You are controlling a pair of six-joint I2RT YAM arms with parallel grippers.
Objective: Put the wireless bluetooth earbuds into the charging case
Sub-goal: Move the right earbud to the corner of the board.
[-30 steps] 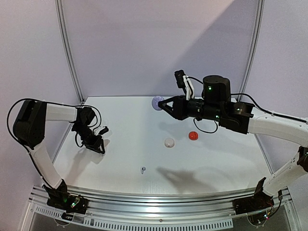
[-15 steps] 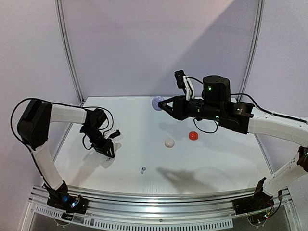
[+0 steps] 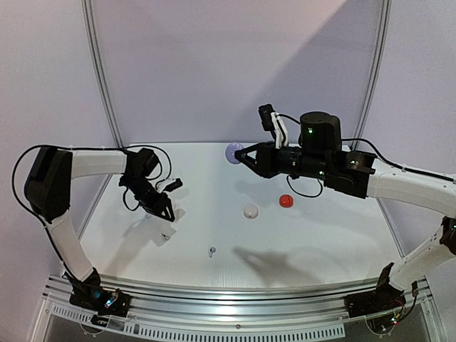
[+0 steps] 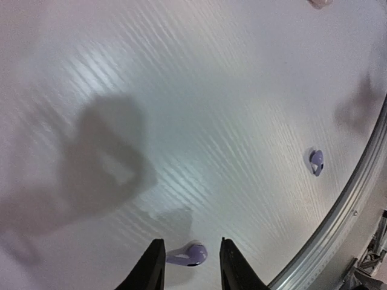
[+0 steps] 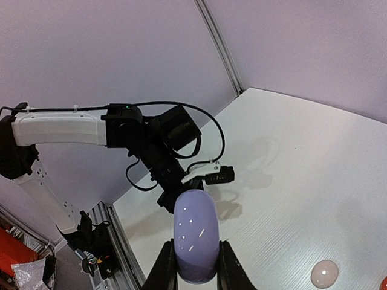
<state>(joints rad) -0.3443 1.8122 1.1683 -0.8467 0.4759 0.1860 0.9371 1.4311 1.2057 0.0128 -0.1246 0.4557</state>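
Note:
My right gripper (image 3: pixel 239 154) is shut on a lilac charging case (image 3: pixel 232 152), held high over the back of the table. In the right wrist view the case (image 5: pixel 195 235) stands between both fingers. My left gripper (image 3: pixel 169 212) hovers above the table's left half. Below its narrowly set fingers a lilac earbud (image 4: pixel 188 254) lies on the table. A second lilac earbud (image 3: pixel 211 251) lies on the table near the front, also in the left wrist view (image 4: pixel 315 162).
A white round case (image 3: pixel 250 211) and a red round case (image 3: pixel 286 201) rest shut on the table under the right arm. The metal front rail (image 4: pixel 338 223) runs close to the second earbud. The left arm (image 5: pixel 145 136) reaches in from the left wall.
The left gripper has travelled right and toward the back, from the table's left edge to left of centre. The right arm and its case have not moved.

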